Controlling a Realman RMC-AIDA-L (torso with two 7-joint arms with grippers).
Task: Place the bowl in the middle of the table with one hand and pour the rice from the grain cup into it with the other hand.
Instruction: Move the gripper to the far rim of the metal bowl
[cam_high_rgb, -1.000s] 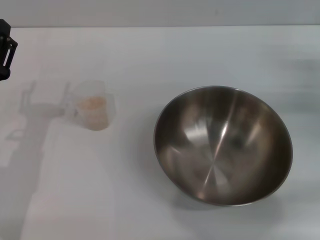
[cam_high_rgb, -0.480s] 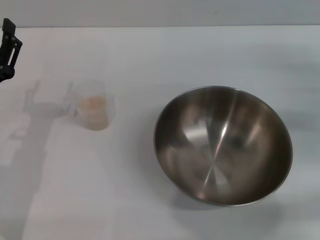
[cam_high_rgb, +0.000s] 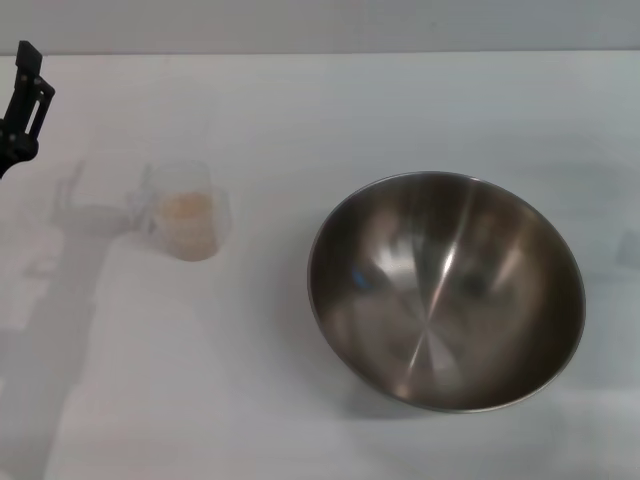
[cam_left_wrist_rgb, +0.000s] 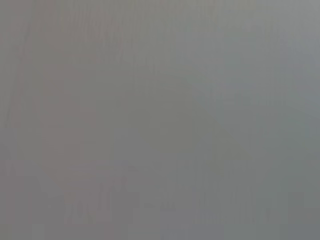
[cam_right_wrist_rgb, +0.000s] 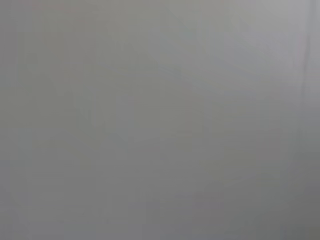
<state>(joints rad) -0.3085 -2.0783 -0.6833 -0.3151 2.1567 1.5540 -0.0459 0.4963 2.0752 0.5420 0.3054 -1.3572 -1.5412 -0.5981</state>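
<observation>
The large steel bowl (cam_high_rgb: 445, 290) sits empty on the white table (cam_high_rgb: 300, 110), right of centre in the head view. The clear grain cup (cam_high_rgb: 185, 212) stands upright to its left, apart from it, with pale rice (cam_high_rgb: 184, 207) inside and its handle toward the left. Part of my left gripper (cam_high_rgb: 22, 100) shows at the far left edge, above and left of the cup, apart from it. My right gripper is out of view. Both wrist views show only plain grey surface.
The left arm's shadow (cam_high_rgb: 60, 240) lies on the table left of the cup. The table's far edge (cam_high_rgb: 320, 52) runs along the top of the head view.
My left gripper has moved a little right and farther into view at the left edge. The cup and bowl have not moved.
</observation>
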